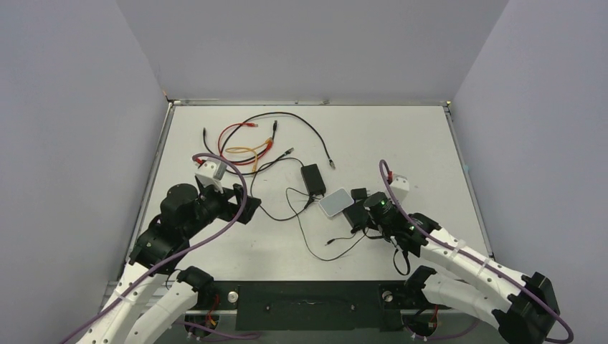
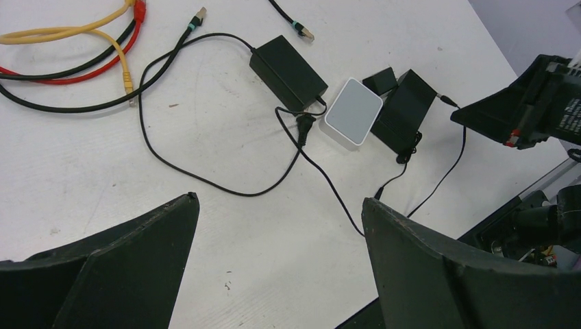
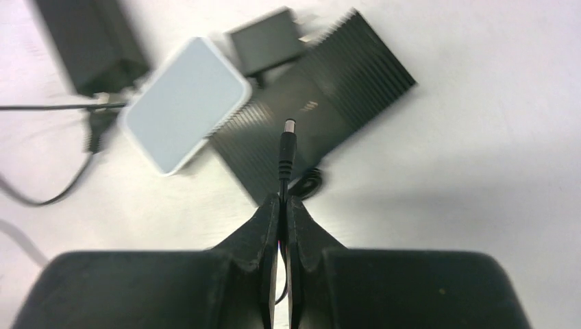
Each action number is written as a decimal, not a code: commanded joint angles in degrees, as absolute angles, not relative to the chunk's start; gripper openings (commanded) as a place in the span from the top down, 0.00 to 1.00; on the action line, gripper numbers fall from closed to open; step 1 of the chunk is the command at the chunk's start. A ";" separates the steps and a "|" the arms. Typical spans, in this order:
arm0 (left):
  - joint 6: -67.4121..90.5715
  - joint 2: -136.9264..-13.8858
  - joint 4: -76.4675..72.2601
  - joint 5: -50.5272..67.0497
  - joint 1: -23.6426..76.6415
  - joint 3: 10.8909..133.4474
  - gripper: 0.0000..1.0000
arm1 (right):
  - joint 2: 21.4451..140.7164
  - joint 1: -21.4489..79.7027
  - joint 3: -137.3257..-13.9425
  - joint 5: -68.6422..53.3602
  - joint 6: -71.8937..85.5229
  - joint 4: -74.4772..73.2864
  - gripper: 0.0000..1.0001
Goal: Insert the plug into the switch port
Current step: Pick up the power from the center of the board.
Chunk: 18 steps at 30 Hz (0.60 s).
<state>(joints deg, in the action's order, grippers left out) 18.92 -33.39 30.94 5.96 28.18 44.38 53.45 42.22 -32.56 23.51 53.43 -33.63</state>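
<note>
Overhead, at the near right of the white counter (image 1: 401, 143): right gripper (image 1: 371, 213) closed up, poised at the flat black box (image 1: 351, 215), itself just right of the light grey pad (image 1: 334, 203). Left of the pad, adapter brick (image 1: 313, 179); toward the far left, loose cables (image 1: 247, 143) in red, yellow and black. At the near left, left gripper (image 1: 247, 203) spread wide, holding nothing, well apart from all of these.

From the left wrist: two wide-set fingers (image 2: 123, 267) low in the frame, bare counter between. Beyond them, brick, pad and box in a row running left to right, pad touching box, small black block (image 2: 380, 80) at the box's far end. Right gripper just right of the box.

From the right wrist: gripper pinched tight on the plug (image 3: 286, 140), metal barrel tip jutting past the fingertips, over the ribbed top of the box. Cannot tell whether touching. Switch port hidden in all three views; only the box's top and plain sides showing.
</note>
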 commanded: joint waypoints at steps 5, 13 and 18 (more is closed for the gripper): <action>19.56 -34.82 28.38 9.46 28.43 46.25 0.12 | 46.87 48.15 -40.18 16.20 36.11 -27.36 1.00; 19.51 -36.28 23.24 25.32 28.39 46.44 0.13 | 46.60 48.42 -43.58 -10.76 23.37 -18.88 1.00; 22.18 -37.71 19.28 34.28 28.39 46.14 0.15 | 49.77 48.47 -48.74 -26.44 18.62 -18.10 1.00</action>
<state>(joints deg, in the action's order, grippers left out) 19.94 -36.91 26.35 23.59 28.18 44.40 47.92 48.10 -43.46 -10.17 25.08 -22.96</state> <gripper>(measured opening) 0.869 0.014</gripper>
